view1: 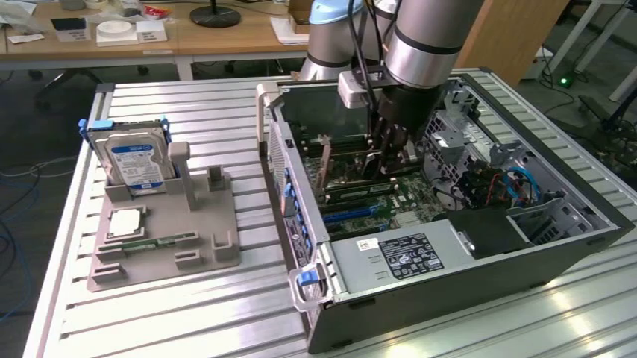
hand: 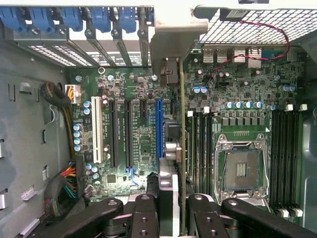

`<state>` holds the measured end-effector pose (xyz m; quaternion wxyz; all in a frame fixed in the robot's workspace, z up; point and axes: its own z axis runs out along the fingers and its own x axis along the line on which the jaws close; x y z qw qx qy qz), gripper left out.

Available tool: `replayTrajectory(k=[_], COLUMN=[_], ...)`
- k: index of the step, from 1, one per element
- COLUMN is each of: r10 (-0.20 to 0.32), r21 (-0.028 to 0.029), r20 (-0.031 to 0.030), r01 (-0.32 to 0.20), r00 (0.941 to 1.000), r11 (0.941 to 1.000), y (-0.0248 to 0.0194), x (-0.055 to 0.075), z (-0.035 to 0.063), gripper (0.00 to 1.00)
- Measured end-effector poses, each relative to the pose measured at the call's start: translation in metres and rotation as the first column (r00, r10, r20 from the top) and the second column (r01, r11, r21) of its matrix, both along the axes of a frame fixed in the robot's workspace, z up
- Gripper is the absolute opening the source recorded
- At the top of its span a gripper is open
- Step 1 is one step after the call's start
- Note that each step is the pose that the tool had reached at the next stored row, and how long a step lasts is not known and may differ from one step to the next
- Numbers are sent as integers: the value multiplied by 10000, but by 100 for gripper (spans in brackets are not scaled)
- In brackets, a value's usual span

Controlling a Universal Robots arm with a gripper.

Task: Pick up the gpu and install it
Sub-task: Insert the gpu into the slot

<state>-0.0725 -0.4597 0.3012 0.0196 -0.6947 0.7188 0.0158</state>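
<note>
The gripper (hand: 174, 218) clamps the gpu (hand: 182, 114), seen edge-on, with its silver bracket (hand: 173, 37) at the case's rear slot covers (hand: 99, 47). Beyond the card lies the motherboard (hand: 133, 89). The card's edge runs just beside the blue slot (hand: 158, 129), with the processor socket (hand: 241, 168) on its other side.

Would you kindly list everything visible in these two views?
thin green gpu card with silver bracket: one, green, edge-on over the motherboard
green motherboard: one, green, inside the case
open black computer case: one, black, exterior view's right
silver hard drive, blue-white label: one, silver, upright in the holder
grey plastic holder: one, grey, exterior view's left
square silver processor chip: one, silver, flat in holder
narrow green memory strip: one, green, flat in holder
slatted metal table: one, silver, under everything
silver robot arm: one, silver, reaching into the case
black pincer: one, black, shut on the gpu card
</note>
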Motion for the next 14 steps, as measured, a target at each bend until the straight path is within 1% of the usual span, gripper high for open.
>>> replayTrajectory(k=[4, 10, 14], r10=[-3, -1, -1], r21=[3, 2, 1], r20=[1, -14, -24], r01=[3, 1, 1], r00=[10000, 10000, 10000], r11=[10000, 10000, 10000], y=[0, -3, -6], x=[-17, -26, -26], z=[-5, -22, -73], gripper=[28, 28, 28])
